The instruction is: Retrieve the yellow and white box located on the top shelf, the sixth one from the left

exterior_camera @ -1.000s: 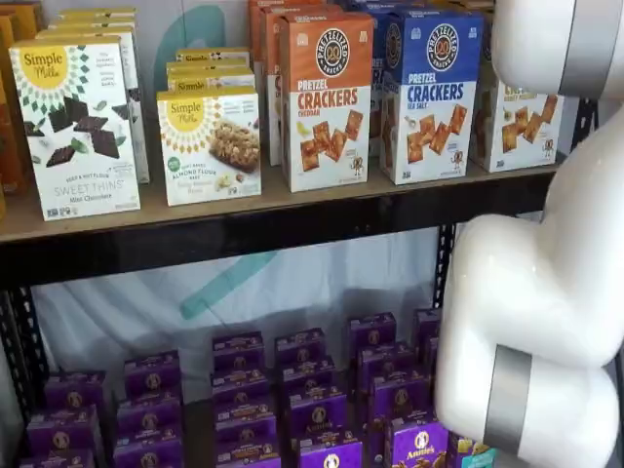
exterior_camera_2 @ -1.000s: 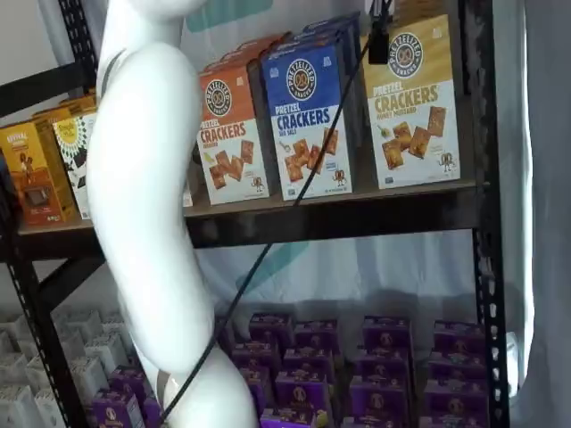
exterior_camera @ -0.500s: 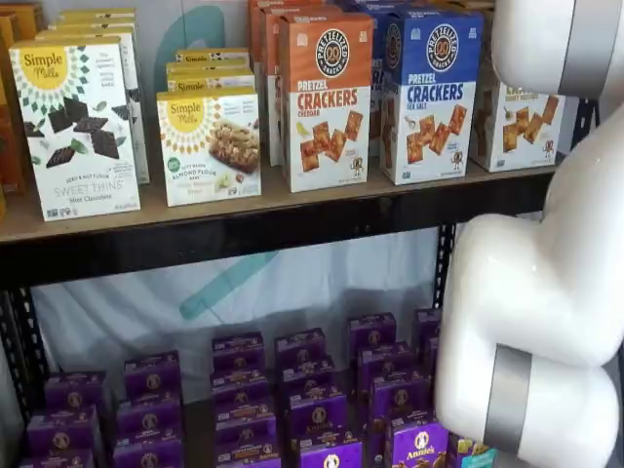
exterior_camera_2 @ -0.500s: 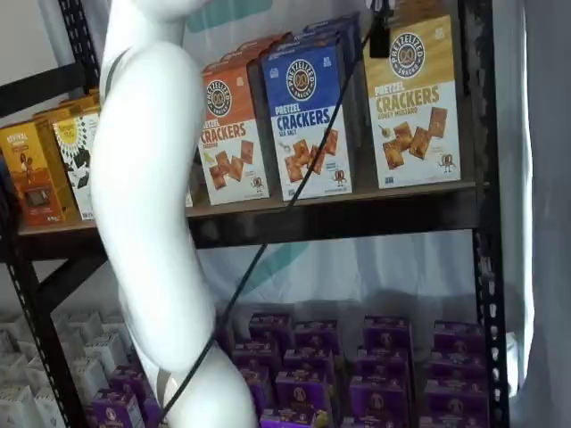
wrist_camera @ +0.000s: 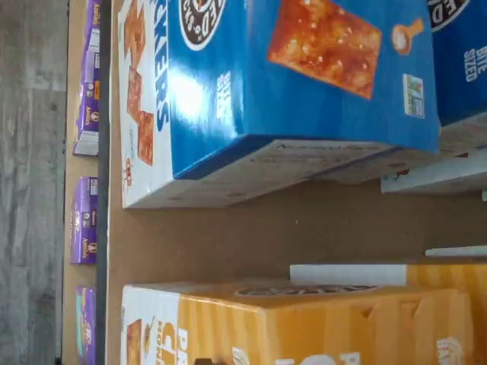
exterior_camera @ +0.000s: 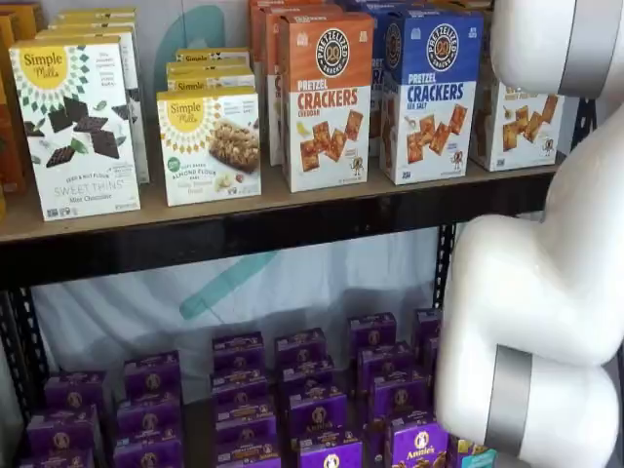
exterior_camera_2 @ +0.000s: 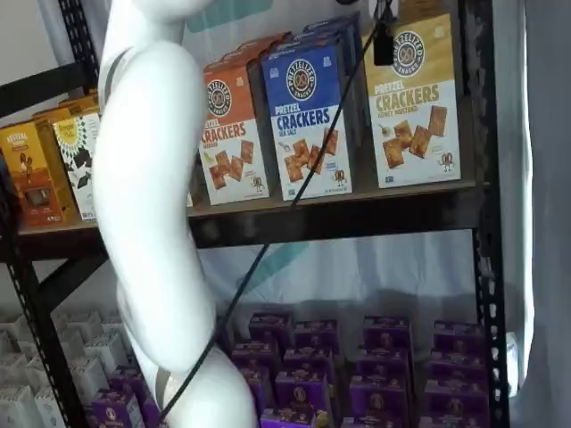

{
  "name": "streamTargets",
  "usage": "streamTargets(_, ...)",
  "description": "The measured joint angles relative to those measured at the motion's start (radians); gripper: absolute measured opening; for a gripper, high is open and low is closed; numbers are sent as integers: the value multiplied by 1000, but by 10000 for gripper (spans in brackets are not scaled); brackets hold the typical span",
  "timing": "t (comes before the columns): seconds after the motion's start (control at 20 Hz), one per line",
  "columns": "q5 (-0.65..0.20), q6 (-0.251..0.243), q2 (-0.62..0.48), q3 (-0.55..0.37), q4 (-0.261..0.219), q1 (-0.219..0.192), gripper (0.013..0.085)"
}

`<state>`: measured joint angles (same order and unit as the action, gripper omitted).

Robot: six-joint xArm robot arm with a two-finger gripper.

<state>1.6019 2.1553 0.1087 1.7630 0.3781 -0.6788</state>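
Arm (exterior_camera_2: 147, 205): big white links, reaching up across the rack front; wrist up at top shelf (exterior_camera_2: 339, 218) level.

Top shelf: carries the row of boxes. Wrist view looks onto bare board btwn two of them.

Yellow box (exterior_camera_2: 412, 102): the target. Upright on top shelf, at the end of the row, directly behind and just below the hand; not lifted, nothing gripping it. In the wrist view its yellow top/side (wrist_camera: 304, 323) fills the near edge, so the hand is close over it. In a shelf view it's half hidden by the arm (exterior_camera: 517, 122).

Blue box (exterior_camera_2: 308, 120): next neighbour, off to the hand's side, a clear gap from the yellow one. Orange box (exterior_camera_2: 230, 134) beyond that, further from the hand.

Hand (exterior_camera_2: 384, 40): only a black bit w/ cable shows at the frame's top, in front of the yellow box's upper corner. Fingers spread as wide as they go, nothing btwn them.

Step, my read: approach/line-up, pre-grasp.

Next, prob.: centre the fingers astride the yellow box's sides, one going into the gap by the blue box w/o nudging it, push in, close, then draw the box out level off the shelf.
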Motion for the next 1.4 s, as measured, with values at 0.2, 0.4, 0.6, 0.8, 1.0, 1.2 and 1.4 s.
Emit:
streamTargets(0.2, 63, -13, -29, 58, -17, 2, 850)
streamTargets(0.4, 111, -18, -51, 109, -62, 12, 850)
streamTargets(0.6, 126, -17, -58, 125, -91, 20, 850)
streamTargets(0.8, 146, -19, -66, 144, -140, 38, 850)
streamTargets(1.0, 138, -22, -50, 122, -187, 60, 850)
streamTargets(1.2, 142, -27, -45, 114, -200, 69, 850)
streamTargets(1.4, 154, -29, -48, 121, -206, 72, 850)
